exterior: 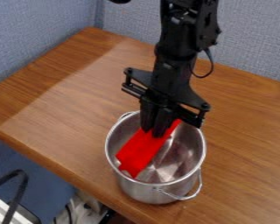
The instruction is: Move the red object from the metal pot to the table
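A: While the fingers (161,131) pinch the top end of the red block (143,149), which step is this?

B: The lift, I'd say. The block hangs tilted below them, its low end inside the pot (130,185), apparently off the bottom.

A: Next?

B: Raise it clear of the rim, then carry it left of the pot, where the tabletop (73,79) lies bare. The near edge runs just beside the pot.

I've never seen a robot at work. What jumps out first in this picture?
The bright red block, tilted and pinched at its upper end by the black gripper pointing down over the shiny metal pot. The pot sits near the front edge of the brown wooden table.
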You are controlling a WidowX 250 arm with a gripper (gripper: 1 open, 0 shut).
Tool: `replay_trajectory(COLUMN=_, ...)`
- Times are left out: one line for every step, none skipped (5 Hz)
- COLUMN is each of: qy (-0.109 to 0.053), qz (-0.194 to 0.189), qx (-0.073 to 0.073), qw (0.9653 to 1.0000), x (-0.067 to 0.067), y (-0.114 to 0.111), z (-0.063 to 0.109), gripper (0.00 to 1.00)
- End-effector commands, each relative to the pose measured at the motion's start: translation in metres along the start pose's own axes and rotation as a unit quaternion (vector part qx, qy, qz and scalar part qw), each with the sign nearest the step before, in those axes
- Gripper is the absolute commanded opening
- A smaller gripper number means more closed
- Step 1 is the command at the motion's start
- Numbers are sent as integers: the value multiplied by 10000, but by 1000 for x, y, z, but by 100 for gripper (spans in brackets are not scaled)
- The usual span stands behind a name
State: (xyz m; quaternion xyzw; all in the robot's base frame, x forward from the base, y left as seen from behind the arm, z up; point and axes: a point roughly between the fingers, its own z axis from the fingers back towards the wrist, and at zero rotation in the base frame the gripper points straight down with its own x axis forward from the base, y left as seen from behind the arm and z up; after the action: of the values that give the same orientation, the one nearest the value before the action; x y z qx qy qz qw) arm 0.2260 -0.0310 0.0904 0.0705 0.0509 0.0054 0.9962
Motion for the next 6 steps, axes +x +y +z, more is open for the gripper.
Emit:
replay_trajectory(qy=-332, qz=198, qx=11, qw=9993, x=6, y=12, z=20, gripper=0)
replay_trajectory(qy=-367, qz=380, qx=-19, qw=9986, x=8, y=27, z=27, gripper=0)
replay_trajectory(qy=-262, qz=651, qx=-197, qw=9973, x=11, y=49, z=35, gripper=0)
replay_trajectory(qy=-233, qz=1059, qx=-278, qw=9937, x=15, y=86, z=37, gripper=0)
replay_trajectory(qy=-175, qz=1482, qx=-275, qw=9884, x=17, y=118, z=32, gripper=0)
replay_trajectory(qy=-82, qz=1565, qx=-281, qw=9872, x=9, y=128, z=11, gripper=0)
